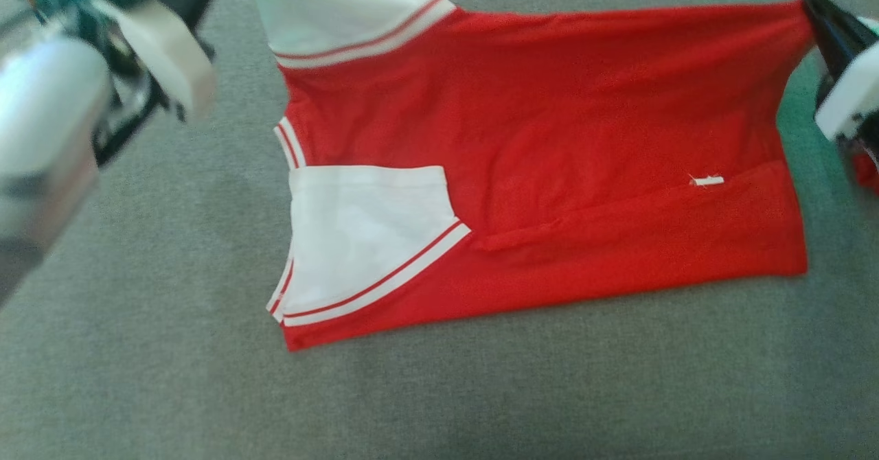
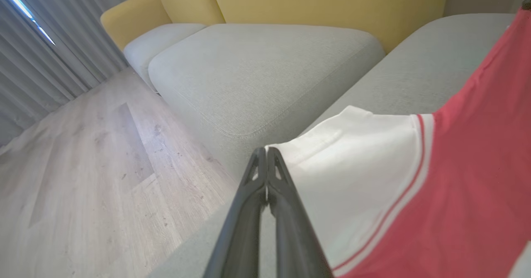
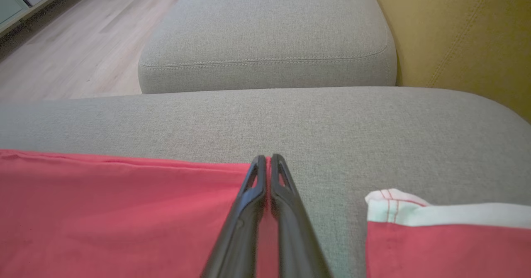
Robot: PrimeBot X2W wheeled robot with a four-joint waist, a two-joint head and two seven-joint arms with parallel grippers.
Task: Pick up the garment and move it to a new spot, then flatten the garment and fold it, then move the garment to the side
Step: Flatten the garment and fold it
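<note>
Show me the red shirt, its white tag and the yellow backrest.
red shirt (image 1: pixel 549 103): head view, red body panel.
white tag (image 1: pixel 707 181): head view, tag's middle.
yellow backrest (image 2: pixel 323 0): left wrist view, front face.

The left forearm (image 1: pixel 48 123) in the head view is a pale smear, its joints too blurred to make out. The upper white sleeve (image 1: pixel 343 7) of the garment (image 1: pixel 549 117) runs off the top edge, so its end is out of sight there. The right hand (image 1: pixel 820 14) is cut by the right edge, and a scrap of red (image 1: pixel 866 171) below it is cropped too. A small white tag (image 1: pixel 706 181) is too tiny to read. In the left wrist view the left hand (image 2: pixel 266 150) presses its fingers together on the sleeve's edge — how much cloth lies between them is hidden. In the right wrist view the red cloth runs off the left and bottom edges.
</note>
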